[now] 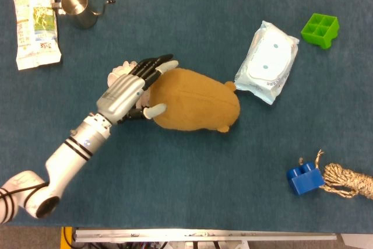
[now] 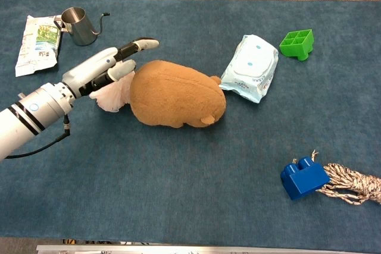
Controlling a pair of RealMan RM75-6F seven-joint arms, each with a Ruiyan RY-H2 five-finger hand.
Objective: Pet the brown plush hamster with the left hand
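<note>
The left hand [image 1: 125,93] is positioned at the left end of the brown plush hamster [image 1: 195,100], with its fingers [image 1: 152,68] extended and slightly apart and nothing held; the thumb tip is seen against the hamster's near flank in the head view, though whether the fingers actually touch the fur cannot be told. In the chest view the hand [image 2: 98,71] is seen beside the plush hamster's left end, with the fingertips reaching past its upper edge. One white mesh bath pouf [image 1: 121,74] is located directly beneath the hand, pressed against the hamster's left end and largely covered by the hand in the head view. The hamster is laid on its belly near the middle of the blue table mat [image 1: 175,190]. One pack of wet wipes [image 1: 267,62] is placed touching the hamster's right end. One green compartment block [image 1: 320,29] is found beyond the wipes, apart from them. At the far left, one small steel pitcher [image 1: 77,9] is set just beside one flat printed packet [image 1: 36,25]. At the near right, one blue building brick [image 1: 304,179] is laid against one coil of rope [image 1: 348,181]. The right hand is not seen in either view.
</note>
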